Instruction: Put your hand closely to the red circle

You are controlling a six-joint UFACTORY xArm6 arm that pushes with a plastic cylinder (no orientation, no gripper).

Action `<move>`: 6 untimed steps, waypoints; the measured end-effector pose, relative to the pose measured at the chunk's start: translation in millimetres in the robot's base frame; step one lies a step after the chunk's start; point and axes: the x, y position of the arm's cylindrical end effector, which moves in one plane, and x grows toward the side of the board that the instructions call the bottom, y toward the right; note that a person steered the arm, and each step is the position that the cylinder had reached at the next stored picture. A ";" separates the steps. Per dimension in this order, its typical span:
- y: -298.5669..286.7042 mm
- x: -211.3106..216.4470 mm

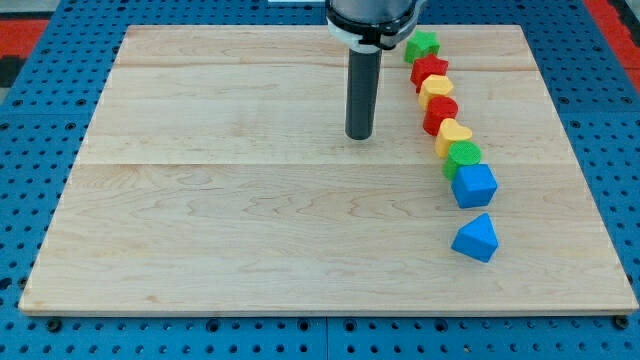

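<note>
My tip rests on the wooden board. It is just a plain rod, so it holds nothing. The red circle sits near my tip, toward the view's right, with a gap between us. It is in a line of touching blocks: green star, red star, yellow block, yellow heart, green circle, blue cube. A blue triangle lies apart, lower down.
</note>
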 end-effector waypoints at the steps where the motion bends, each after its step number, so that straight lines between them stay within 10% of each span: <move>1: 3.2 0.0; 6: 36.1 -31.6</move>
